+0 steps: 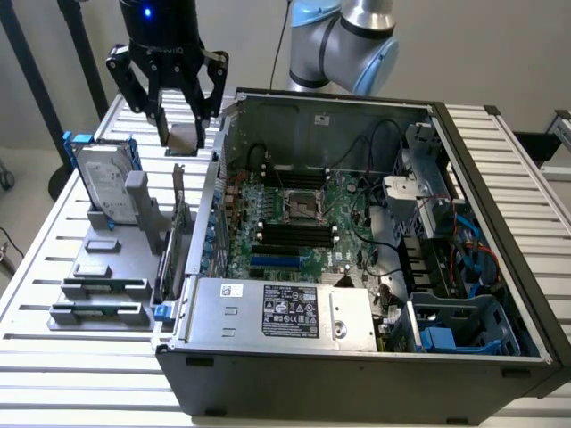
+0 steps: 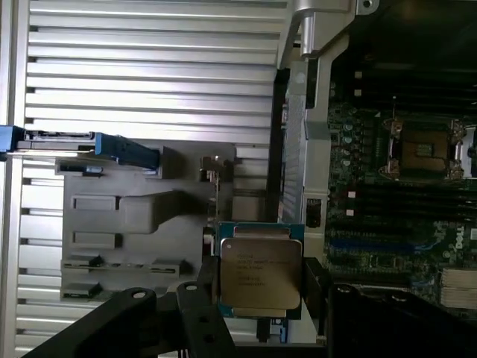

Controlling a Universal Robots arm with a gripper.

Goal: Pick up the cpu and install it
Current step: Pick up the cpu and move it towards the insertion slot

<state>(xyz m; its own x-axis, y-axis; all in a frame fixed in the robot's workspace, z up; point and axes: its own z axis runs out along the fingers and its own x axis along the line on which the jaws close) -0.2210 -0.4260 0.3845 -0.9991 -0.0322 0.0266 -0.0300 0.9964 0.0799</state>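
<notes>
Between the jaws of the gripper [image 1: 184,129], which grasp its two edges, the cpu [image 2: 259,272] hangs above the table [image 1: 89,374], at the exterior view's left of the case [image 1: 357,379], by its far corner. A tray [image 1: 85,245] with a hard drive [image 1: 105,183] stands nearer.

a: what do we have behind the work?
b: a plain pale wall [image 1: 500,45] across the back, softly and evenly lit.
a: and underneath?
b: we see a table [image 1: 89,374] of long ribbed metal slats, silver-grey, the ridges catching the light in bright stripes. it runs to both sides of the exterior view.
a: anything off its edge?
b: at the exterior view's left, two dark slanted poles [image 1: 31,76] stand against the wall, and below them a pale floor [image 1: 22,205] with a thin dark cable [image 1: 7,248] curling on it. at the far right we make out a black block [image 1: 535,143]; what it is, we cannot tell.
</notes>
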